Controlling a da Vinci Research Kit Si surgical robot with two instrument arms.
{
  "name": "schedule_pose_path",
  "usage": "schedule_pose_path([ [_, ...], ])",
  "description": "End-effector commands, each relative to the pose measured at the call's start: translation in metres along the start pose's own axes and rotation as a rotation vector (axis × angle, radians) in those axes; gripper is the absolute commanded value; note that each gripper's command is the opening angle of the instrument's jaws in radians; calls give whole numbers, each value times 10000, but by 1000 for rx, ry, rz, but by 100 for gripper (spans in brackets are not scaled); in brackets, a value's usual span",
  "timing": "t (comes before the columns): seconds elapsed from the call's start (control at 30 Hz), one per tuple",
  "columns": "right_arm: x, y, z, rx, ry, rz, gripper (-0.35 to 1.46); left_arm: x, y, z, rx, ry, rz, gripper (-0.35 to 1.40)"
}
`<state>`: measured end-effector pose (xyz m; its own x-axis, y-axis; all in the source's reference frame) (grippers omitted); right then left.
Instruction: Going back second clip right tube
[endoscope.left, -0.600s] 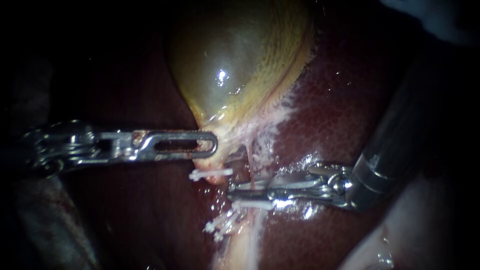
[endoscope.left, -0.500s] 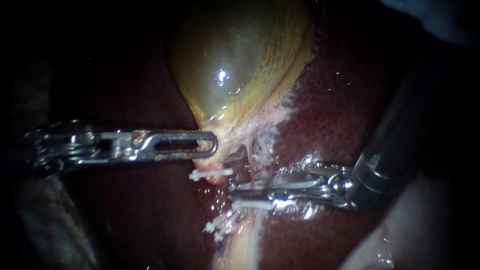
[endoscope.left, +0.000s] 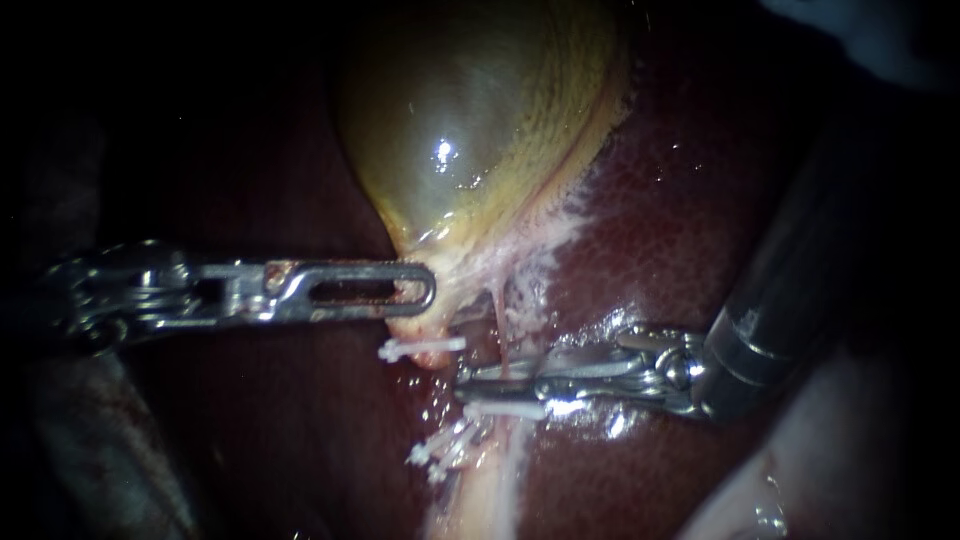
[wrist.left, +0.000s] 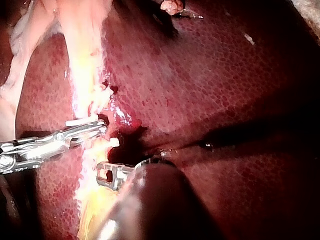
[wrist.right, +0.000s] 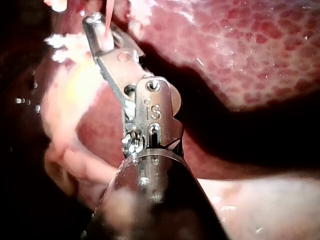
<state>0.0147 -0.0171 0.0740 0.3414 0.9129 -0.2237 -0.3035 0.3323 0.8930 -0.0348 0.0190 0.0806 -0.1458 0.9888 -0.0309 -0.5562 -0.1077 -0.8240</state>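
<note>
Left instrument (endoscope.left: 428, 292) pinches the gallbladder (endoscope.left: 470, 120) taut, exposing the right tube (endoscope.left: 499, 330), which the right instrument (endoscope.left: 472, 378)'s end effector clasps beside a clip (endoscope.left: 505, 410).

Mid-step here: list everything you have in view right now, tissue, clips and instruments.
gallbladder: one, glossy yellow-green, upper centre of the endoscope view
liver: one, dark red, around and below the gallbladder
thin tube: one, pink, running down from the gallbladder's neck
pale tissue band: one, cream, running down the liver below the thin tube
clips: white; one beside the gallbladder's neck, one at the top of the pale tissue band, and a cluster lowest whose count is unclear
left instrument: one, silver, gripping the gallbladder at its neck
right instrument: one, silver tip on a dark shaft, tip at the thin tube, between the two single clips
</note>
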Motion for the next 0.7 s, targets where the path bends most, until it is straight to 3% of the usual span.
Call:
schedule_pose_path([
  [0.03,0,0,0,-1,0,0,-30,0,0,0,0,0,0,-35],
  [0.2,0,-1,0,3,5,0,2,0,1,0,0,0,0,-35],
  [0.43,0,-1,0,11,15,-36,31,-1,2,-1,0,0,0,-35],
  [0.7,1,0,-1,17,23,-89,38,-1,2,-1,0,0,-1,-35],
])
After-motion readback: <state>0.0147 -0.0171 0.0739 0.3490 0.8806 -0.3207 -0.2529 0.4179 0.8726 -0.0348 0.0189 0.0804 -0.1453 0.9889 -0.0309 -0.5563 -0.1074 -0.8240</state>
